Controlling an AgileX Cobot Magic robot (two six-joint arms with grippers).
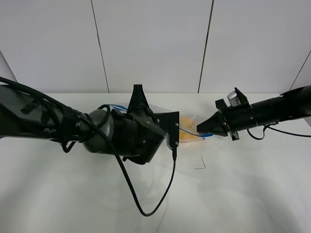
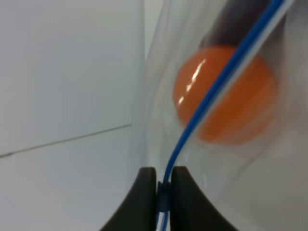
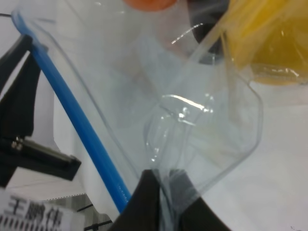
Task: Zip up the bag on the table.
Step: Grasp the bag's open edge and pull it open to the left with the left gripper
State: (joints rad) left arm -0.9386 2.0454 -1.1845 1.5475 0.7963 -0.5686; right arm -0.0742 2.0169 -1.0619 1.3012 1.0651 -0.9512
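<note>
Left end effector [image 2: 163, 195] is pressed together on the blue zipper strip [image 2: 220, 86], and my right end effector [image 3: 166, 192] is pinching the corner of the bag [image 1: 187, 134], strung between them mid-surface [image 1: 243, 189]. I'd hold that corner firm, pull the strip taut and straight, then slide left with an even squeeze.

Clear, crinkly bag [image 1: 188, 131] out in the middle of the white desk [image 1: 243, 189], orange and yellow items showing through the plastic. Its thin blue zipper strip [image 2: 220, 79] runs in one stretched line along an edge, an orange ball [image 2: 240, 110] just behind it. One corner's creased and folded.
</note>
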